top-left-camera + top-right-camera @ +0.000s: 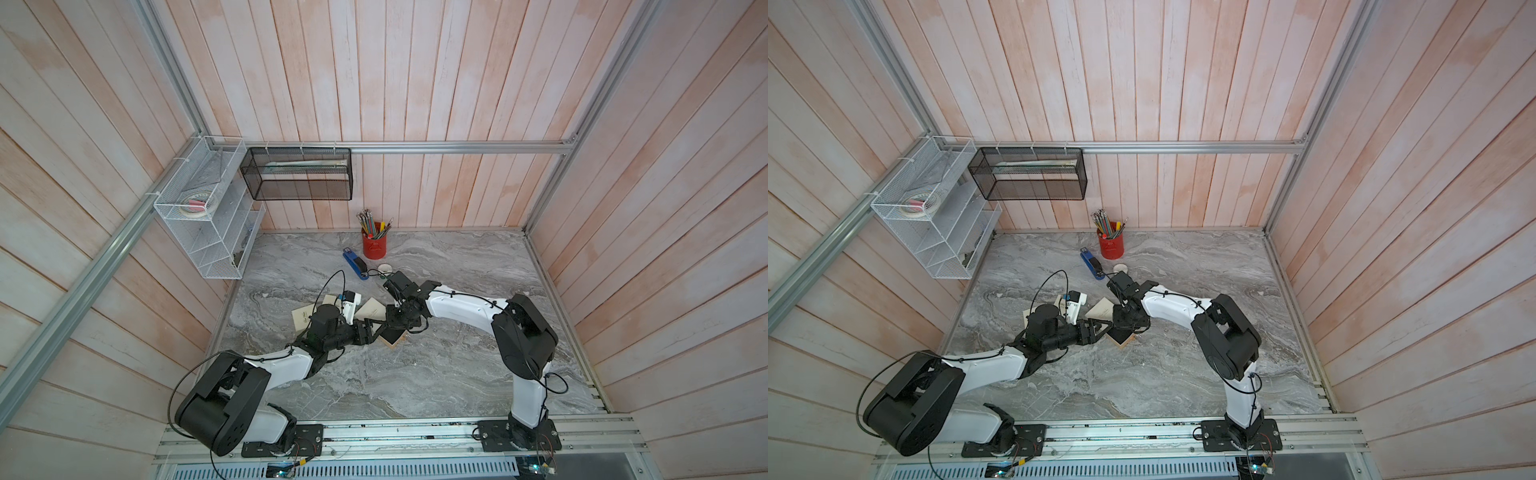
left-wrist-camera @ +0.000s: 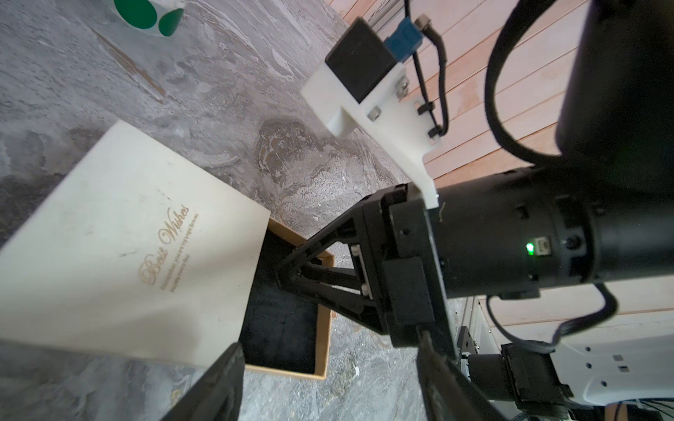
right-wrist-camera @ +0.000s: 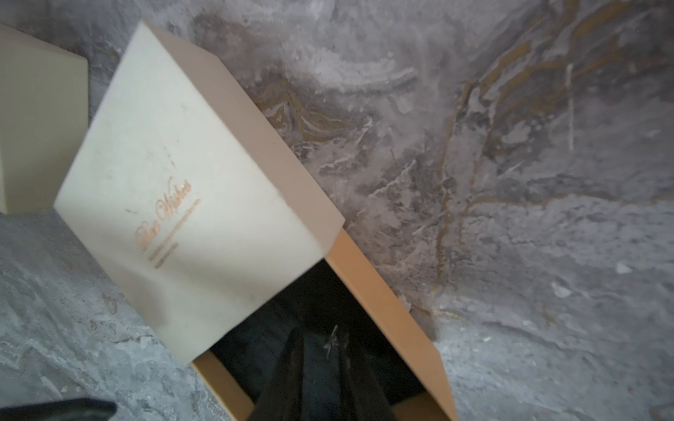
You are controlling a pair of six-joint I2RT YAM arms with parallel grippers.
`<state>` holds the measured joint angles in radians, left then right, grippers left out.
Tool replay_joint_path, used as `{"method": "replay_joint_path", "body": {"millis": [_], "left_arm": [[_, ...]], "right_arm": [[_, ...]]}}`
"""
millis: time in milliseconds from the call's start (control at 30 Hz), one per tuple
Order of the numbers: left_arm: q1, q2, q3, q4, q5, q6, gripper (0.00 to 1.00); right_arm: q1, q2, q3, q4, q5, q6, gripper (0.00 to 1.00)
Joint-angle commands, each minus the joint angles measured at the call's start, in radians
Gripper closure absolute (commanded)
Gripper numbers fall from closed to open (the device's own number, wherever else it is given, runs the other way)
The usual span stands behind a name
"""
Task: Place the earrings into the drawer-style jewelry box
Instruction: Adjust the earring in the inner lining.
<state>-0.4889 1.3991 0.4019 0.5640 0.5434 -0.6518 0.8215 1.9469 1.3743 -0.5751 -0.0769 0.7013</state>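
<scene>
A small silver earring [image 3: 332, 342] is seen between the right fingers [image 3: 286, 371] over the black-lined drawer [image 3: 383, 313] of the cream box [image 3: 189, 175], grip unclear; left fingers [image 2: 219, 386] are spread wide.

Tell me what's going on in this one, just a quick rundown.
The jewelry box's drawer is pulled out of its cream sleeve on the marble table. The right tool is down in the open drawer with a small silvery earring between its fingers. Whether the earring is gripped or loose cannot be told. The left tool hovers open and empty near the drawer.
</scene>
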Motion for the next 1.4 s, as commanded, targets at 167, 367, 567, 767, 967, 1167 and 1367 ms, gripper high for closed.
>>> {"method": "replay_joint_path", "body": {"millis": [167,367,567,767,967,1167,1367], "left_arm": [[0.005,0.015,0.0,0.029,0.023,0.011,0.25],[0.004,0.025,0.003,0.03,0.027,0.012,0.25],[0.004,0.027,0.008,0.024,0.025,0.015,0.25],[0.004,0.029,0.006,0.021,0.023,0.018,0.25],[0.005,0.024,0.006,0.017,0.021,0.018,0.25],[0.005,0.026,0.014,0.008,0.02,0.024,0.25],[0.004,0.034,0.039,-0.009,0.021,0.041,0.25]], "right_arm": [[0.007,0.003,0.025,-0.031,0.027,-0.013,0.79],[0.007,0.027,0.026,-0.033,0.014,-0.019,0.8],[0.006,0.039,0.033,-0.03,0.015,-0.022,0.85],[0.006,0.034,0.029,-0.029,0.016,-0.02,0.94],[0.006,0.004,0.028,-0.032,0.021,-0.014,0.99],[-0.008,-0.061,-0.006,0.008,-0.019,0.002,1.0],[-0.055,-0.138,-0.132,0.183,-0.161,0.045,1.0]]}}
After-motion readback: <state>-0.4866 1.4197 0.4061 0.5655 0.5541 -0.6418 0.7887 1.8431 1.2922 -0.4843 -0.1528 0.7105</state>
